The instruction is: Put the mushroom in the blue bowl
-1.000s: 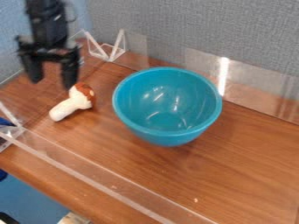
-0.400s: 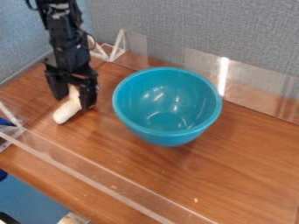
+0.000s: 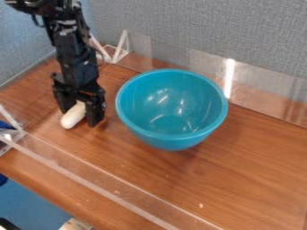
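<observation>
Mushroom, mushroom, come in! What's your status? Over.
Gripper open, over the mushroom. Mushroom on the table, left of the blue bowl in view. Nothing between them. Over.

No text, label, brand, number or sign can be read on anything in view.

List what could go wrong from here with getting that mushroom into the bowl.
The gripper stands open over the mushroom, which lies slantwise, so closing might pinch just one end and let it slip or roll. The blue bowl stands close beside the gripper, with a raised rim; too low a carry could knock it.
</observation>
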